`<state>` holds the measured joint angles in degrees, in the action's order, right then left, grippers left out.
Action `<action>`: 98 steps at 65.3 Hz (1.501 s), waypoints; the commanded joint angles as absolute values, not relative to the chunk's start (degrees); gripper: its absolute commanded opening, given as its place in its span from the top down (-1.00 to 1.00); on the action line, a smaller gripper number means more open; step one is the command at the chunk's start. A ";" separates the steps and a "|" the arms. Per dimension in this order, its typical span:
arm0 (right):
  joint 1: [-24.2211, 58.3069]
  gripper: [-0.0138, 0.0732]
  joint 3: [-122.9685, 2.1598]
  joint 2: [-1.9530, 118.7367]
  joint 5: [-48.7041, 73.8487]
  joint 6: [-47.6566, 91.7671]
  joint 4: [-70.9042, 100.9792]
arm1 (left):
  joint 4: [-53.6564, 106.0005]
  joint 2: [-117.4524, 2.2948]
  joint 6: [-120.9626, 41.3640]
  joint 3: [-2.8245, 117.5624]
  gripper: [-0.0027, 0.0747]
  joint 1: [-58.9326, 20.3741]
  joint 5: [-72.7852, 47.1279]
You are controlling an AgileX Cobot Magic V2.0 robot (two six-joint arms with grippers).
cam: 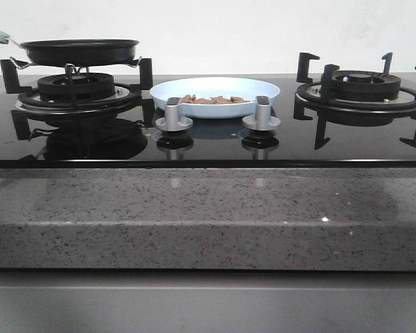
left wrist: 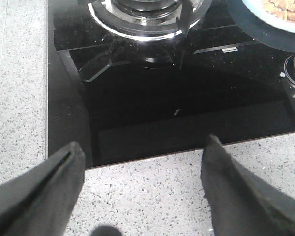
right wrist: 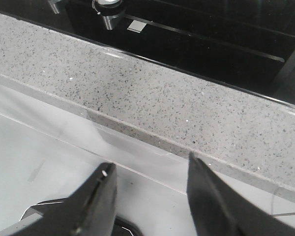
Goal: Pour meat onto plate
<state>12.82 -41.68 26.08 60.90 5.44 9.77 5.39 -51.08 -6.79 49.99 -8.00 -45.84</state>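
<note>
A: Where's the meat point(cam: 212, 100)?

B: On the plate point(cam: 263, 88), beyond the left gripper point(left wrist: 142, 169). Both it and the right gripper point(right wrist: 150, 184) hang spread, empty, backed off over the bench point(left wrist: 17, 98); looks done.

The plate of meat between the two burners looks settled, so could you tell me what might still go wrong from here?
1. The plate sits close behind the two silver knobs; a nudge could push it against them and scatter the meat.
2. The black pan is on the left burner with its handle sticking out past the edge, where a moving arm might catch it.
3. The left gripper hangs open, well clear of the cooktop's front edge, but it may scrape it if lowered.
</note>
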 commanded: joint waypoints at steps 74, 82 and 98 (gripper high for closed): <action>12.58 0.84 -43.01 26.35 57.63 5.50 9.61 | 6.28 -50.34 -6.36 51.63 0.98 -8.37 -40.88; 12.58 0.84 -43.01 26.35 57.63 5.50 9.61 | 6.28 -50.34 -6.36 51.63 0.98 -8.37 -40.88; 12.58 0.84 -43.01 26.35 57.63 5.50 9.61 | 6.28 -50.34 -6.36 51.49 0.98 -8.37 -40.51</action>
<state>12.82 -41.68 26.08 60.90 5.23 9.77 5.60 -51.08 -6.79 49.99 -8.00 -44.77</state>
